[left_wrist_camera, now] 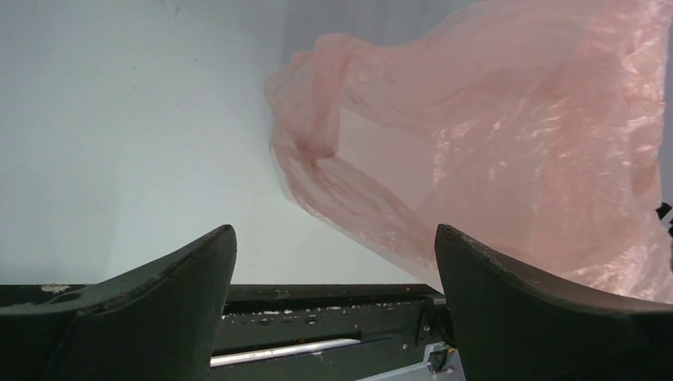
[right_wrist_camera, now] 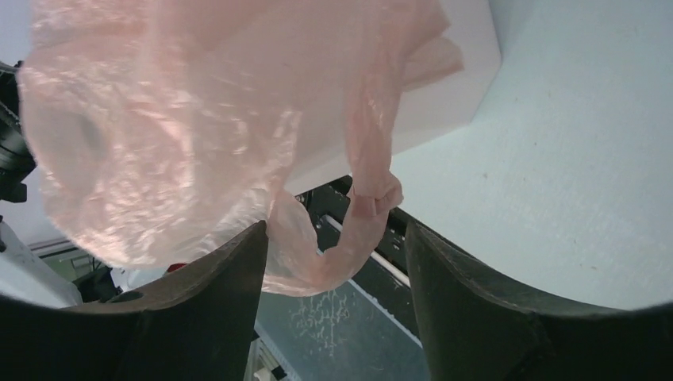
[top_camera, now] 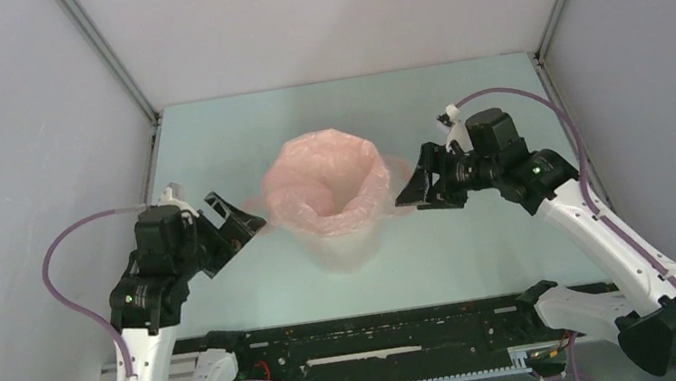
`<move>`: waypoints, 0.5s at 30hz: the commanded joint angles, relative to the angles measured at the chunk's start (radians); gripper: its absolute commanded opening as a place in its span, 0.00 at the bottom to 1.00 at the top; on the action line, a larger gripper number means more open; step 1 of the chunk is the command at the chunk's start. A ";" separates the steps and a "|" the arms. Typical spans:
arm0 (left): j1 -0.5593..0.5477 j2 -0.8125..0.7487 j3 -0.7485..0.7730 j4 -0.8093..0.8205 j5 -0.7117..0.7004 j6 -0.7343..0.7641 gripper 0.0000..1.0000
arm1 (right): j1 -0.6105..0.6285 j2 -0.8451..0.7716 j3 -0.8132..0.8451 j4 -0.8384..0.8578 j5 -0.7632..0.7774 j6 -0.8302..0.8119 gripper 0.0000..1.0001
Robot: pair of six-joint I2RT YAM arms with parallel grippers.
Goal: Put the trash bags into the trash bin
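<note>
**Figure. Bag lining the bin, both grippers open.** The pale table carries the trash bin at its centre. Only the bin's white lower wall shows, towards 6 o'clock under the plastic.

The trash bag sits in and over the bin. Its mouth gapes upward, and its pink film is folded outward around the whole rim and hangs part-way down the sides.

The left gripper stands at 9 o'clock of the bin, just beside the bag. Its jaws are spread wide and nothing lies between them. The right gripper stands at 3 o'clock, equally close, with its jaws well apart and clamped on nothing.

One loop handle hangs free off the 9 o'clock side of the bag, clear of the left fingers. The other loop handle dangles at the 3 o'clock side. In the right wrist view it lies across the gap between the fingers, but the jaws are not closed on it.

*Step in hand (judgement):* the bag appears seated in the bin and both grippers have no hold on it, so the task looks close to done.

*Next move (judgement):* both grippers need to close on the loop handles, at 9 and 3 o'clock. The right arm needs the more care, since a hard tug on the loop between its fingers could pull the bag off the rim, or tip the light bin. If a neater fit is wanted, the handles could be tucked down.
</note>
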 commanded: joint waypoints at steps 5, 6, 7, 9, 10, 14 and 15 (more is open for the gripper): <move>0.009 0.031 -0.142 0.146 0.044 -0.044 0.91 | 0.037 -0.020 -0.085 0.105 0.048 0.040 0.52; 0.009 0.034 -0.132 0.140 0.041 -0.041 0.88 | 0.038 -0.018 -0.086 0.105 0.048 0.037 0.48; 0.009 0.028 -0.126 0.141 0.045 -0.031 0.86 | 0.040 -0.018 -0.086 0.106 0.049 0.037 0.44; 0.009 0.012 -0.131 0.149 0.041 -0.020 0.81 | 0.048 -0.019 -0.097 0.115 0.052 0.038 0.35; 0.009 0.010 -0.143 0.155 0.041 -0.017 0.78 | 0.052 -0.019 -0.105 0.125 0.055 0.040 0.32; 0.009 0.022 -0.209 0.193 0.065 -0.040 0.78 | 0.061 -0.015 -0.130 0.150 0.065 0.041 0.27; 0.009 0.023 -0.216 0.203 0.071 -0.047 0.82 | 0.062 -0.014 -0.135 0.154 0.067 0.041 0.27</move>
